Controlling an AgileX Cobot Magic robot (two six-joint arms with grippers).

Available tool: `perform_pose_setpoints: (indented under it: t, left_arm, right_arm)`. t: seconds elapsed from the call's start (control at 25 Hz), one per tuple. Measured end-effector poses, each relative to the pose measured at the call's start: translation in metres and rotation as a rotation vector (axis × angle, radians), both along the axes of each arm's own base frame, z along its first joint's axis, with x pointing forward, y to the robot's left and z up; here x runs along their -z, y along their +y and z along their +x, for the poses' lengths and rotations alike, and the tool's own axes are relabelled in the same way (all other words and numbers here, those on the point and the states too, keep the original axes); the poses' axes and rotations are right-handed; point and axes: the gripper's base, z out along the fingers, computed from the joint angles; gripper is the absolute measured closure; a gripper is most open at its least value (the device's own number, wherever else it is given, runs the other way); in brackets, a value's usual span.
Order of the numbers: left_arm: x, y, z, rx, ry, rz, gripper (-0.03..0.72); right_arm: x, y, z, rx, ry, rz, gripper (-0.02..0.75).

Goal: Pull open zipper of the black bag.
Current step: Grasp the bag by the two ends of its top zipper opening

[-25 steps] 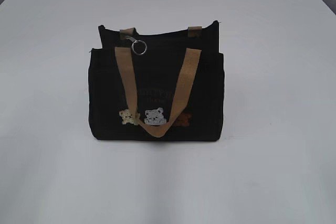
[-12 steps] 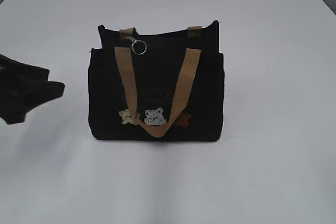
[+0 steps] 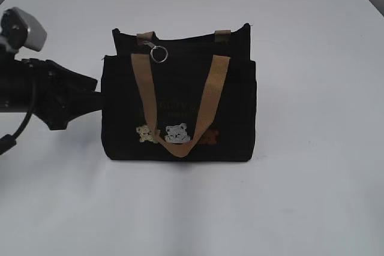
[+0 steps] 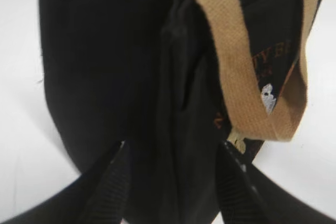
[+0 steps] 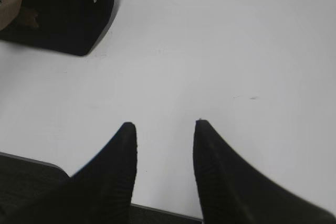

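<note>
The black bag [image 3: 178,88] stands upright mid-table, with tan handles and bear patches on its front. Its zipper [image 3: 186,41] runs along the top rim, and the silver ring pull [image 3: 158,54] hangs at the left end. My left gripper [image 3: 95,93] reaches in from the left against the bag's left end. In the left wrist view the left gripper [image 4: 172,148] is open and straddles the bag's [image 4: 94,66] side panel. My right gripper [image 5: 164,125] hangs open over bare table, with nothing between its fingers. A corner of the bag [image 5: 68,14] shows far off at its upper left.
The front tan handle [image 3: 180,148] droops down over the bag's face. White table [image 3: 312,178] stretches all round the bag. The table's near edge [image 5: 157,211] lies just under the right gripper.
The left arm has come in from the left edge and moved right until its gripper reaches the bag's left end. The bag and ring have not moved.
</note>
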Motion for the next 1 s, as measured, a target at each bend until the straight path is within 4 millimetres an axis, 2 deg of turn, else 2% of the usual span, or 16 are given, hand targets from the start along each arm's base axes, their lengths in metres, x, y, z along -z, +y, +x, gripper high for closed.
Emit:
perform_pose_setpoints:
  t: [0.24, 0.28, 0.32, 0.4, 0.44, 0.52, 0.68, 0.72, 0.84, 1.0]
  left_arm:
    - [0.001, -0.031, 0.02, 0.1, -0.027, 0.015, 0.305]
    - [0.004, -0.035, 0.025, 0.101, -0.024, 0.025, 0.333]
    - [0.006, -0.037, 0.028, 0.099, -0.02, 0.034, 0.393]
    - [0.011, -0.039, 0.031, 0.099, -0.008, 0.039, 0.572]
    - [0.012, -0.039, 0.031, 0.1, -0.005, 0.037, 0.618]
    - [0.012, -0.04, 0.032, 0.1, -0.004, 0.036, 0.626]
    - [0.012, -0.04, 0.032, 0.101, -0.004, 0.035, 0.625]
    - [0.012, -0.04, 0.032, 0.101, -0.004, 0.035, 0.625]
    - [0.012, -0.04, 0.032, 0.102, -0.005, 0.033, 0.625]
    - [0.012, -0.04, 0.032, 0.102, -0.005, 0.033, 0.625]
  right_arm:
    - [0.0, 0.002, 0.0, -0.024, -0.001, 0.0, 0.446]
    - [-0.002, 0.004, 0.002, -0.054, 0.006, -0.012, 0.446]
    - [-0.005, 0.008, 0.006, -0.102, 0.012, -0.022, 0.446]
    - [-0.014, 0.019, 0.024, -0.216, 0.005, 0.0, 0.446]
    - [-0.02, 0.025, 0.038, -0.266, -0.023, 0.022, 0.446]
    - [-0.033, 0.038, 0.07, -0.35, -0.083, 0.13, 0.446]
    - [-0.042, 0.061, 0.153, -0.533, -0.116, 0.113, 0.446]
    - [-0.036, 0.071, 0.179, -0.581, -0.1, 0.101, 0.446]
    - [-0.032, 0.107, 0.238, -0.69, -0.132, 0.011, 0.446]
    - [-0.004, 0.158, 0.292, -0.758, -0.101, -0.114, 0.446]
